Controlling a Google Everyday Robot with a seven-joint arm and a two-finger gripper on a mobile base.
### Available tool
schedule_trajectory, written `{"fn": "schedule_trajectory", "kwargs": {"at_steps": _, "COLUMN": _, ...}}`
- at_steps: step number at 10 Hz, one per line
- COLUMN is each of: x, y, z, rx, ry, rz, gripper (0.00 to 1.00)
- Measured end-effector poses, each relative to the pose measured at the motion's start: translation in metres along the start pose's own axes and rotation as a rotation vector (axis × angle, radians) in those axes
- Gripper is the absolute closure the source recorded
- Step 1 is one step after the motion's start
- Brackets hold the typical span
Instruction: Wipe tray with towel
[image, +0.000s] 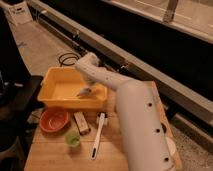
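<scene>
The yellow-orange tray (59, 88) stands at the back left of the wooden table. My white arm reaches over its right rim and bends down into it. The gripper (88, 87) is low inside the tray, close to the front right wall. The small light blue-grey towel (83, 93) hangs bunched from the gripper's tip, and its lower edge touches the tray floor. The gripper looks shut on the towel. The wrist hides most of the fingers.
In front of the tray sit an orange-red bowl (54, 120), a small rectangular block (81, 123), a green cup (73, 140) and a white-handled brush (97, 136). My arm's large link covers the table's right half. A black cable (67, 59) lies on the floor behind.
</scene>
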Motion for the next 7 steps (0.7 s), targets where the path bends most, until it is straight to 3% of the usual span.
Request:
{"fn": "schedule_trajectory", "kwargs": {"at_steps": 2, "x": 0.010, "y": -0.017, "z": 0.000, "rx": 0.014, "ry": 0.023, "rz": 0.007, "gripper": 1.00}}
{"fn": "schedule_trajectory", "kwargs": {"at_steps": 4, "x": 0.002, "y": -0.029, "z": 0.005, "rx": 0.038, "ry": -0.003, "rz": -0.006, "gripper": 1.00}}
{"fn": "schedule_trajectory", "kwargs": {"at_steps": 7, "x": -0.035, "y": -0.032, "z": 0.013, "rx": 0.052, "ry": -0.076, "rz": -0.055, "gripper": 1.00}}
